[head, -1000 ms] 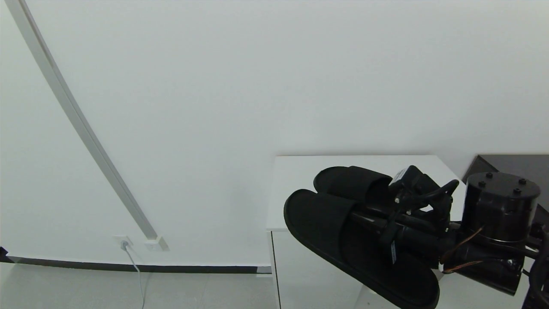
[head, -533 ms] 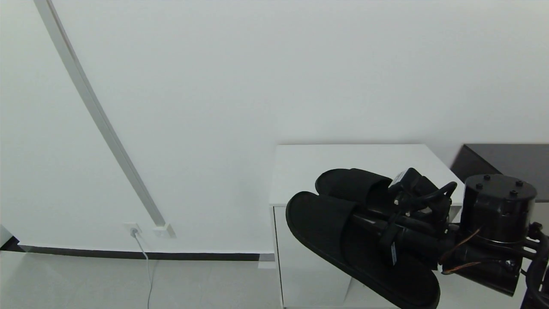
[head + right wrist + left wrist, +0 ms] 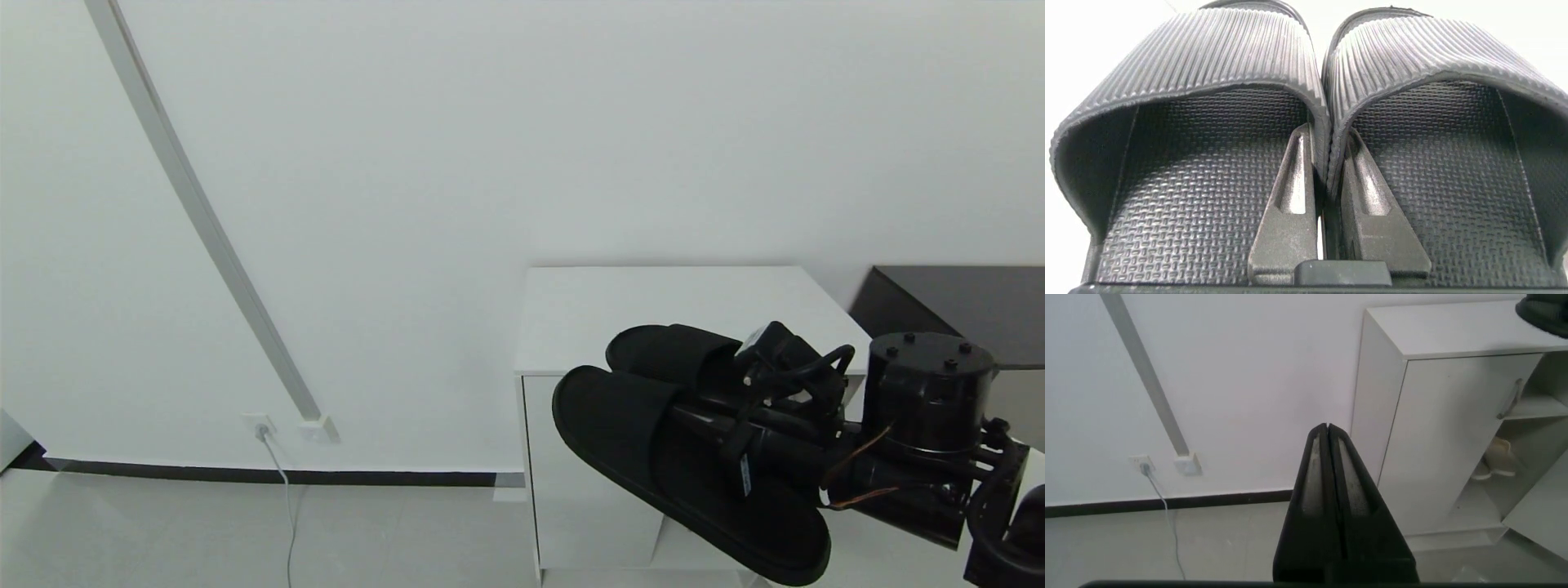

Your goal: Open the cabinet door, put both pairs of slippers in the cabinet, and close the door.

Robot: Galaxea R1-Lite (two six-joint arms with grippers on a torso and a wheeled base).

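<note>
Task's thing: pair of black slippers [image 3: 629, 408], held in the air in front of the white cabinet [image 3: 653, 302], toes towards it, soles tilted down.
Right gripper [image 3: 1327, 140]: fingers clamped on the two inner strap edges, pinching both slippers together as one bundle.
Left gripper [image 3: 1328, 431]: fingers pressed flat together, nothing between them; it hangs off to the cabinet's side, well apart from it.
Handling (judgement): light, soft rubbery material. The ribbed straps and embossed footbeds should grip well and not slip. The straps flex, so the soles will likely sag and swing from the pinch. They are not fragile.
Where to hold (judgement): the present hold, on the adjoining strap edges, suits carrying both at once.
Cabinet: one door panel with handle [image 3: 1512, 398] faces front. Beside it a compartment stands open, with an upper shelf [image 3: 1545, 406].
Contents: a pale slipper [image 3: 1498, 457] lies on the lower level; whether its mate is with it I cannot tell.
Upper shelf: looks bare where it is visible.
</note>
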